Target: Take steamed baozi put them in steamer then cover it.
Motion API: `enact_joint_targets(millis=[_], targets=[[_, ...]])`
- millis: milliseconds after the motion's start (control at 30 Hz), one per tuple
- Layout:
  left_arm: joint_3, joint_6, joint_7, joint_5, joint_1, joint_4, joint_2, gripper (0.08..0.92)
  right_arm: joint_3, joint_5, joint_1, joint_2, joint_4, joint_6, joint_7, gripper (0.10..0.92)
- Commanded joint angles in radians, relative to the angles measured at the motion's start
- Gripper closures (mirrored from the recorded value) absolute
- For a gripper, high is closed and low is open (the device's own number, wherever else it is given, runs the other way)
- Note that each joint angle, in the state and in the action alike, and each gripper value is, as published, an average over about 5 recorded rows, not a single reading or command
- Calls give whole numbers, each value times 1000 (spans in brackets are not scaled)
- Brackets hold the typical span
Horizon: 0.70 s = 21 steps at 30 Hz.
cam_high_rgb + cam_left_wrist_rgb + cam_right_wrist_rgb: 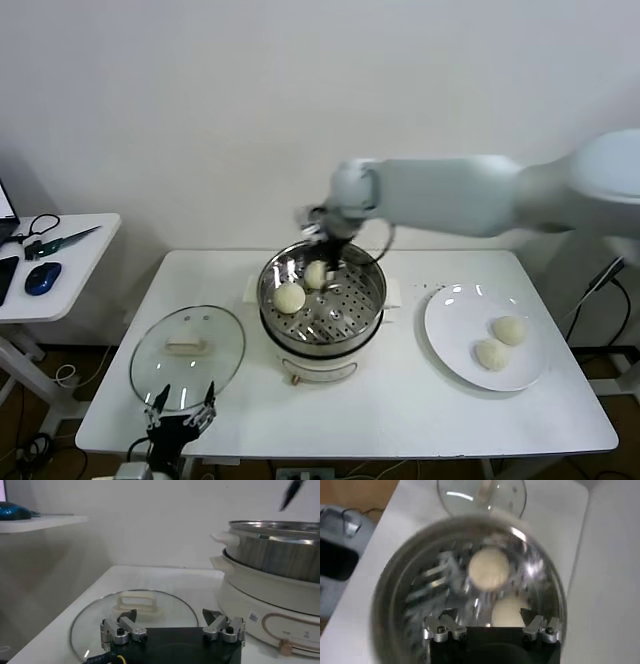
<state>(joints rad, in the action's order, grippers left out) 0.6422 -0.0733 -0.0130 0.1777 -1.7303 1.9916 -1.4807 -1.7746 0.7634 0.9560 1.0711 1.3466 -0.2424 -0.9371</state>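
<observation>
The steel steamer (352, 305) on its white pot base stands mid-table and holds two baozi (290, 297) (317, 274). My right gripper (328, 242) hangs over the steamer's far side, open, just above the farther baozi. In the right wrist view its fingers (487, 617) stand wide apart with one baozi (509, 611) below them and the other (490, 569) beyond, inside the steamer (395, 590). Two more baozi (510, 329) (492, 353) lie on a white plate (455, 320) at the right. The glass cover (188, 345) lies flat at the front left. My left gripper (182, 402) is open at the cover's near edge (170, 616).
A side table at the far left carries a blue mouse (43, 277) and scissors. The wall stands close behind the table. In the left wrist view the cover (100, 617) lies beside the pot base (260, 600).
</observation>
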Motion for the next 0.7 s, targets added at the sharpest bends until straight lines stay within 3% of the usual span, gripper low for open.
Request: enact_joint_targets(millis=[33, 300, 700], targets=[[-8, -3, -1, -6, 7, -4, -3, 177, -164, -164, 172, -400, 133, 115, -121, 203], [-8, -5, -1, -13, 6, -3, -6, 177, -64, -417, -102, -581, 70, 123, -84, 203], [-7, -6, -1, -23, -4, -5, -21, 177, 314, -557, -566, -598, -50, 59, 0, 203]])
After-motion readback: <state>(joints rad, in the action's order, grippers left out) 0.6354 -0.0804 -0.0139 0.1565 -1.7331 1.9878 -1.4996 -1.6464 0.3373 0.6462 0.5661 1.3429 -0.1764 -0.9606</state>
